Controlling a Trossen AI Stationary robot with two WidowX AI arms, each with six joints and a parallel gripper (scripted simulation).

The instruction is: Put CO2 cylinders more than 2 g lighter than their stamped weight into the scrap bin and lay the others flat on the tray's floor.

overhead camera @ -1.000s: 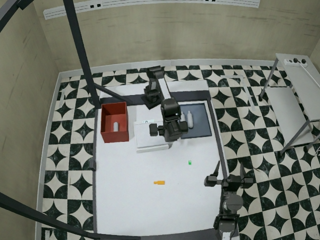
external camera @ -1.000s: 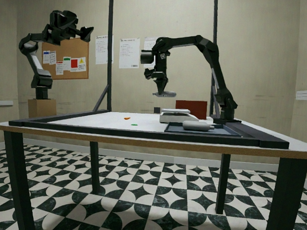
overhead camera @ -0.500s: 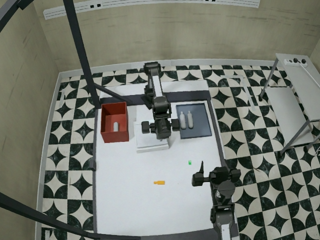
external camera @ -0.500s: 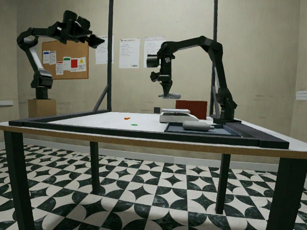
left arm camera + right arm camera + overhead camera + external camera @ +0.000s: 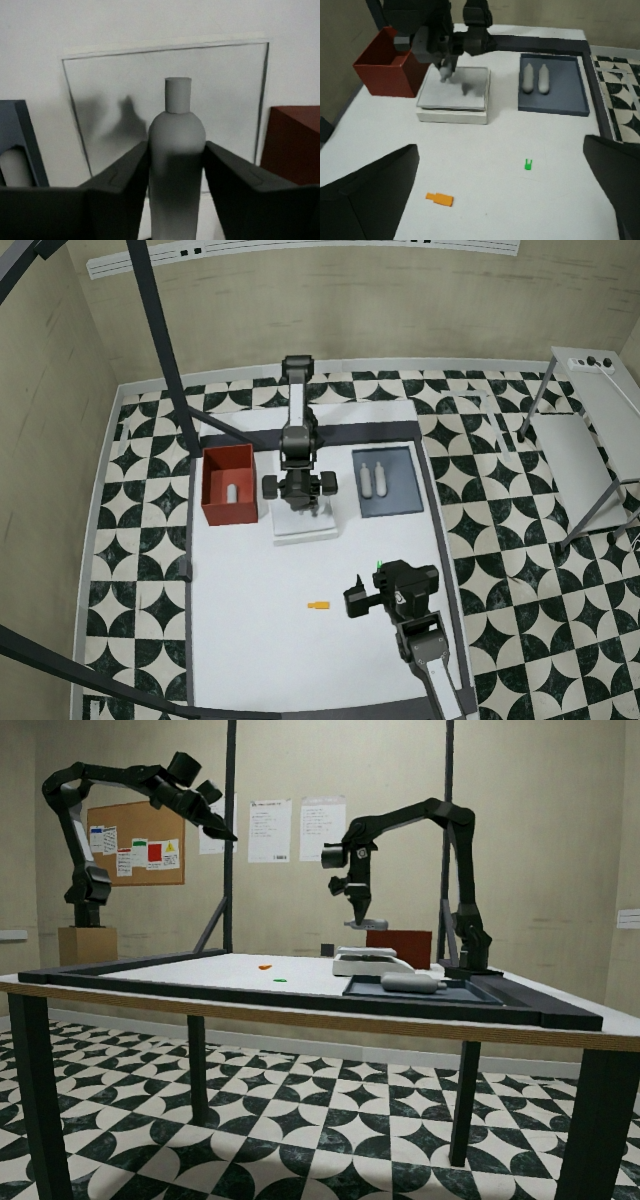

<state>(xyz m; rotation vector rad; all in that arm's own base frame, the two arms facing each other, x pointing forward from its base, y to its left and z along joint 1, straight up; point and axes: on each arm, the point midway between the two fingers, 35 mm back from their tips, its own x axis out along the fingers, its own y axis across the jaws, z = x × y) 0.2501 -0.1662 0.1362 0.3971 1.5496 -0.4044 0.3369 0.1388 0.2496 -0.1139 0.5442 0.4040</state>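
Blue-grey shallow tray (image 5: 403, 482) (image 5: 467, 992) (image 5: 24, 135) (image 5: 565, 97): left of the left gripper's (image 5: 310, 506) (image 5: 360, 920) (image 5: 177, 150) (image 5: 447, 66) jaws in its wrist view. Red open-topped bin (image 5: 232, 513) (image 5: 400, 947) (image 5: 295, 150) (image 5: 387, 80): right, one cylinder (image 5: 232, 493) inside. White scale (image 5: 305, 526) (image 5: 361, 968) (image 5: 225, 75) (image 5: 452, 95): beneath. Grey cylinder (image 5: 314, 511) (image 5: 375, 924) (image 5: 177, 132) (image 5: 445, 71): clamped between them. Right gripper (image 5: 393, 570) (image 5: 235, 839) (image 5: 501, 141): jaws spread, unloaded.

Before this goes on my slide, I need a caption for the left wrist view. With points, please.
Left gripper (image 5: 309, 509) (image 5: 360, 921) (image 5: 177, 150) (image 5: 446, 67) gripping a cylinder (image 5: 379, 924) (image 5: 176, 135) above the scale (image 5: 303, 524) (image 5: 368, 964) (image 5: 220, 75) (image 5: 452, 116).
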